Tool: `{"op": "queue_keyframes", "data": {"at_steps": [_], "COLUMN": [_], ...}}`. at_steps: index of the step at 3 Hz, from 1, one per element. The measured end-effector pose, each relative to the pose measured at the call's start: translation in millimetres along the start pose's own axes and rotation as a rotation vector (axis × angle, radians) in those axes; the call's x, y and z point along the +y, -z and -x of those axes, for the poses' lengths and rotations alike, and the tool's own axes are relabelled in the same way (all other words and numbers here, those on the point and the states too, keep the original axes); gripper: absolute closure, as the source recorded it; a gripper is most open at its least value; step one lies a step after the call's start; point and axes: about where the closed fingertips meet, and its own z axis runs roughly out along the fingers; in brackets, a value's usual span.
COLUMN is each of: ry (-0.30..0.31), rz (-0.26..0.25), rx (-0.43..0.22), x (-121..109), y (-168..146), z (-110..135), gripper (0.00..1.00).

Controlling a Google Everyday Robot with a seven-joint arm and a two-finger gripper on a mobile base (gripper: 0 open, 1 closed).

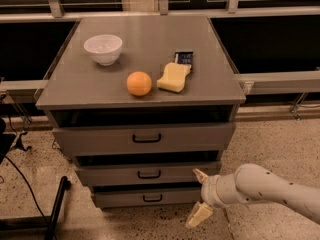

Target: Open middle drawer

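Presently, hand (194, 198) hung open, two fingers spread, gripping nothing. Three grey drawers lay to its left; middle drawer (112, 175) sat level with its upper finger. Up-left on tabletop (150, 36): one bowl (103, 48), one orange (139, 83), one sponge (174, 77).

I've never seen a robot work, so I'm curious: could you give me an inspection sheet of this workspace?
Surface: grey cabinet top, holds four items.
Job's things: middle drawer looks closed, handle untouched.
Clutter: white bowl, orange, yellow sponge, dark packet, all on top.
End effector: open, low by the middle drawer's right end, away from the handle.
Cables: black cable on the floor, left.
Surroundings: speckled floor, railing behind.
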Motion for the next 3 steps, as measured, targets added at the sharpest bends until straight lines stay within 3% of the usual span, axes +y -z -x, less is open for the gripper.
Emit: {"op": "queue_keyframes", "data": {"at_steps": [1, 3], "ry": [0.036, 0.068], "rz": [-0.045, -0.066], "rx": [0.021, 0.076], "x": [-25, -64], "y": [0, -14], "z": [-11, -25], "gripper": [0.0, 0.0]}}
